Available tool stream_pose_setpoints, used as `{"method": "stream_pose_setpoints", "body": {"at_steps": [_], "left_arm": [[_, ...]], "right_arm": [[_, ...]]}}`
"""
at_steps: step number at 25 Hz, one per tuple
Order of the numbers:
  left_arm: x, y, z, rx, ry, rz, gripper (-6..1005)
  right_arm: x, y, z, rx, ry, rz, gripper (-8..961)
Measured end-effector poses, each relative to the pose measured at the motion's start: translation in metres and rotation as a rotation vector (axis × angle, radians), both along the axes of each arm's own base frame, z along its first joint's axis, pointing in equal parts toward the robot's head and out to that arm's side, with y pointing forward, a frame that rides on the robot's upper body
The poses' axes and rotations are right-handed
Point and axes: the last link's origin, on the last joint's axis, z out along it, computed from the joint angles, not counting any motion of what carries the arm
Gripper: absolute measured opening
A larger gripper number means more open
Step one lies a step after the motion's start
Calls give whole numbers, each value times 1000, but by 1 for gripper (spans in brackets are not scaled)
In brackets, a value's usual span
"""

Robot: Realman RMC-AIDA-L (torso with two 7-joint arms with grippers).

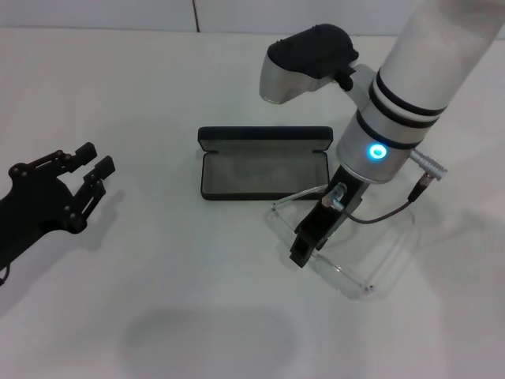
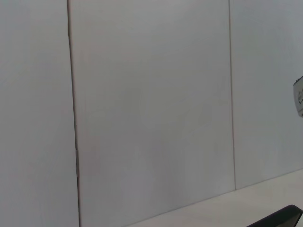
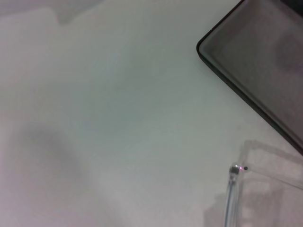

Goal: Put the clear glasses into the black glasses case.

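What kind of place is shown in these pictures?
Probably a robot test bench: a plain white table before a bare panelled white wall, holding only an open black hard glasses case and clear plastic wraparound glasses.

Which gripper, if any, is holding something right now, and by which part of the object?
Left gripper is open, holding nothing, off to the left. Right gripper is down at the clear glasses, near the black glasses case; whether it grips them cannot be told.
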Motion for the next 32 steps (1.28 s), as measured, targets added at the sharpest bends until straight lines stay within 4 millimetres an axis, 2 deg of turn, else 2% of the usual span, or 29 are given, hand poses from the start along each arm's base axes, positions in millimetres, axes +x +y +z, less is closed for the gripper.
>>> {"method": "stream_pose_setpoints", "body": {"at_steps": [16, 25, 32], "left_arm": [[-1, 1, -1, 0, 5, 9, 277], [-2, 0, -1, 0, 6, 14, 278], [-3, -1, -1, 2, 6, 19, 278]], "right_arm": [[4, 0, -4, -2, -12, 23, 362], [6, -2, 1, -25, 6, 7, 224], [4, -6, 18, -34, 80, -38, 148]]}}
